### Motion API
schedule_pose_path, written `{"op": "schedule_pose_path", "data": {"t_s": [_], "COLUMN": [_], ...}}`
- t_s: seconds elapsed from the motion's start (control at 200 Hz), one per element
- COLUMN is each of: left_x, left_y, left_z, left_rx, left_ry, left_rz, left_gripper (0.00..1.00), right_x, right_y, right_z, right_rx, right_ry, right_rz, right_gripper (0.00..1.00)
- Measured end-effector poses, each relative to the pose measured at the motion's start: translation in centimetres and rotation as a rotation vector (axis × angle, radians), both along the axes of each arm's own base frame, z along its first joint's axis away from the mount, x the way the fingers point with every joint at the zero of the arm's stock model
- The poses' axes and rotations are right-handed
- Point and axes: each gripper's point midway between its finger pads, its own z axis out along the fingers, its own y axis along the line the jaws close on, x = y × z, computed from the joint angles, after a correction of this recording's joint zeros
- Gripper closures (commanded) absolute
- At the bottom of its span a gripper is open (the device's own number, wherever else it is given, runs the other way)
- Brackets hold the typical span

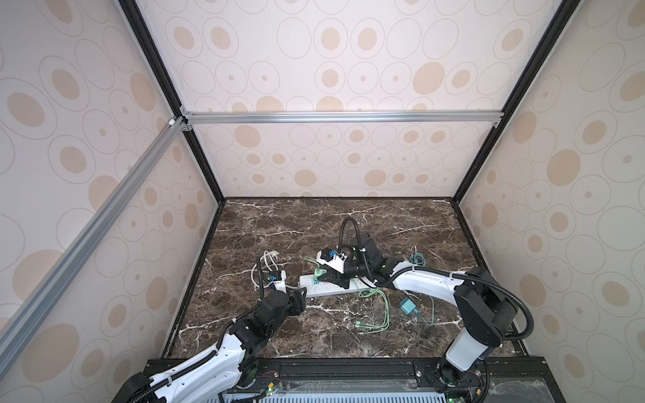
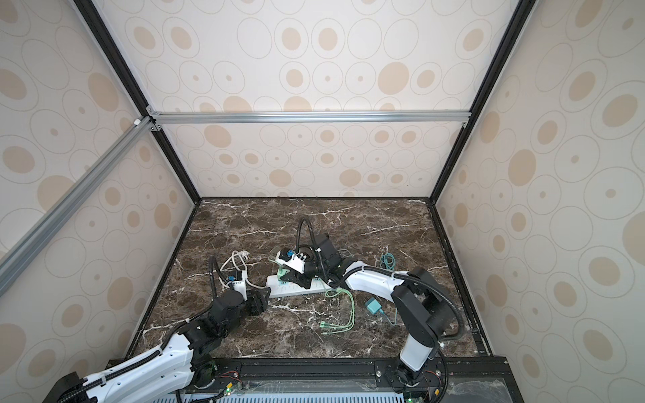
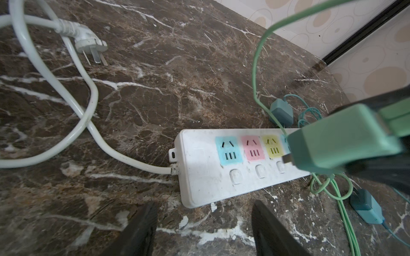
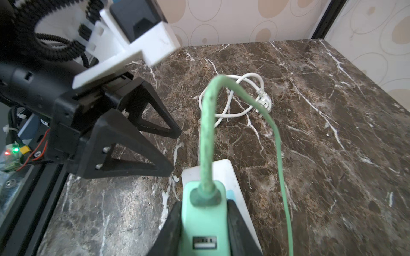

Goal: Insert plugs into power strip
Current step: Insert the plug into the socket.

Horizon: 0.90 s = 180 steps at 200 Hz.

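Right hand [image 4: 204, 221] held the mint plug [image 3: 341, 144] over the strip [image 3: 206, 177], not yet in.
The plug hung tilted above the fourth socket, one prong showing clear of the strip's face. The left hand [image 3: 203, 212] stood wide and empty at the strip's cord end, about eight o'clock from it in both top views. A teal plug [image 1: 406, 307] lay on the tabletop [image 1: 279, 226] at four o'clock.

Left arm [image 1: 209, 363] and right arm [image 1: 425, 282], from the base rail [image 1: 349, 370] up: white shells, black joints, black corrugated conduit [image 4: 57, 40]. Left gripper [image 4: 175, 153]: black hollow triangular fingers [image 4: 99, 137], two silver screws [image 4: 106, 149].
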Motion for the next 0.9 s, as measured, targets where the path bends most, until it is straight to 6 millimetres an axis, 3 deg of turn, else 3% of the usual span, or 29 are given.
{"op": "schedule_pose_path", "data": {"t_s": [0.205,0.51,0.9], "left_x": [-0.3,-0.5,0.7], "left_y": [0.1,-0.3,-1.1], "left_z": [-1.5,-2.9,-4.0], "left_rx": [-0.075,-0.167,-0.203], "left_ry": [0.087,0.179,0.245], "left_rz": [-0.013,-0.03,-0.04], "left_gripper": [0.37,0.45,0.53], "right_x": [0.7,0.7,0.6], "right_y": [1.4,1.9,1.9], "right_z": [-2.8,-2.9,-5.0], "right_rx": [-0.024,-0.02,-0.054], "right_ry": [-0.017,-0.048,-0.05], "right_rz": [0.029,0.062,0.086], "right_gripper": [1.0,1.0,1.0]}}
